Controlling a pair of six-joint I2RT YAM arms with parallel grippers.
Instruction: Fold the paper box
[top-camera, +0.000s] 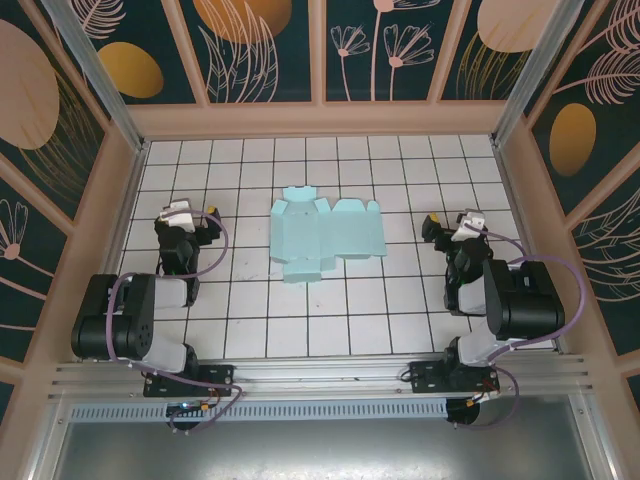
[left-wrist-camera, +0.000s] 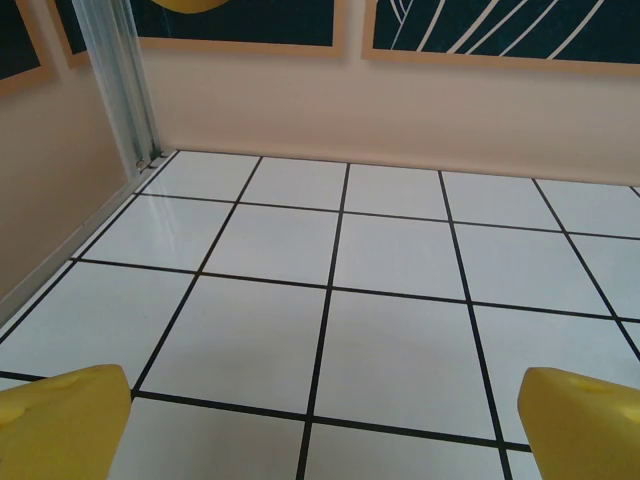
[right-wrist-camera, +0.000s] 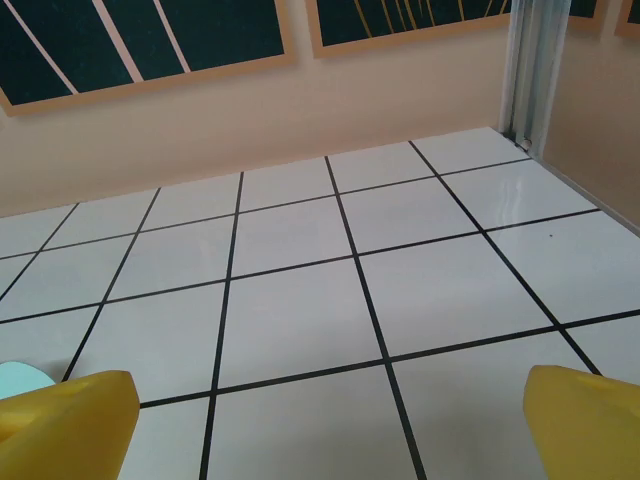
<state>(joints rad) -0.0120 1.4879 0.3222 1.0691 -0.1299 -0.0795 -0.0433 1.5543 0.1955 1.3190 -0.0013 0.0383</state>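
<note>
- White-tiled table (top-camera: 330, 330) inside peach walls (top-camera: 320, 120).
- Mid-table lies the paper box (top-camera: 325, 238), a flat die-cut sheet; the folding looks wholly undone.
- Flanking it, well apart, the left gripper (top-camera: 188, 215) and right gripper (top-camera: 452, 228), jaws spread and empty.
- Open table all round the sheet; side walls close beside each arm.

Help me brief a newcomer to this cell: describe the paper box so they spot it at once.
Look at the white tiled table with its black grid, walled in peach. Around its middle, between the left arm and the right arm, lies the paper box, an unfolded sheet. It is the one pale mint-blue thing there, with an uneven outline of flaps.
</note>
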